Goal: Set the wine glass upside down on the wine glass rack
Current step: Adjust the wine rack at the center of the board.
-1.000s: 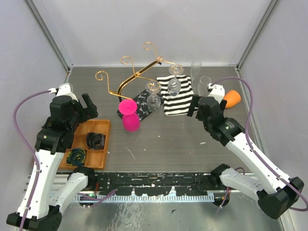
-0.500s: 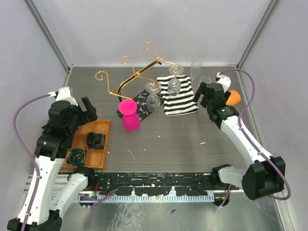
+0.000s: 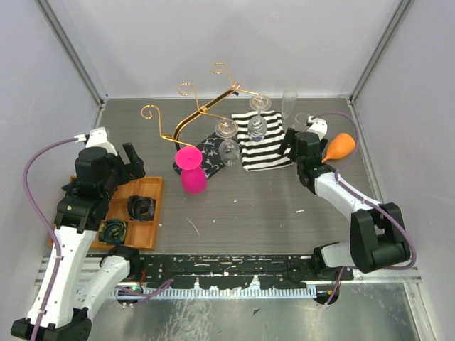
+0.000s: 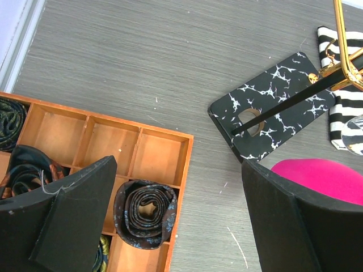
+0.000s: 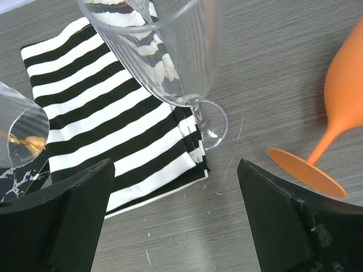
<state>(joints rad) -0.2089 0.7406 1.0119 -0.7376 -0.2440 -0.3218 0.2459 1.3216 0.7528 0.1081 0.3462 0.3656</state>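
A clear wine glass stands upright on its foot at the corner of the striped cloth, and shows by the right gripper from above. My right gripper is open just short of it, with nothing between its fingers. The wine glass rack is gold wire on a black marbled base, and two clear glasses hang on it upside down. My left gripper hangs open over the edge of the wooden tray.
An orange glass lies tilted to the right of the clear one. A pink glass hangs upside down from the rack's front arm. A tall clear flute stands at the back. The wooden tray holds rolled ties. The striped cloth lies flat.
My right arm has folded in and swung its wrist toward the back right, close to the clear glass and orange glass. The left arm shifted only slightly.
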